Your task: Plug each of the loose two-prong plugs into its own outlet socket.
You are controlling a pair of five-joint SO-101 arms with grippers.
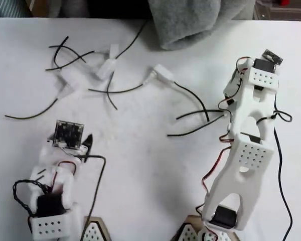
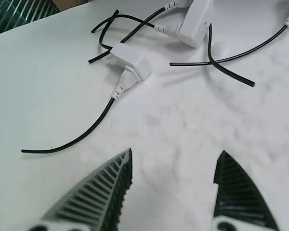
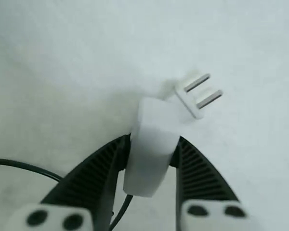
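My right gripper (image 3: 154,147) is shut on a white socket block (image 3: 156,120); the two metal prongs (image 3: 202,91) of a separate plug show past the fingertips, on the white table. A black cord trails back from it. My left gripper (image 2: 173,178) is open and empty, low over the table at the front left (image 1: 84,144). Ahead of it lies a white connector on a black cord (image 2: 132,60), with another white piece (image 2: 195,24) farther off. In the high view, white connectors lie at the back left (image 1: 65,90), (image 1: 106,68) and mid-table (image 1: 163,73).
Loose black cords (image 1: 190,118) cross the table between the arms and curl at the back left (image 1: 65,55). A grey cloth (image 1: 190,20) hangs over the back edge. The right arm (image 1: 246,150) stretches along the right side.
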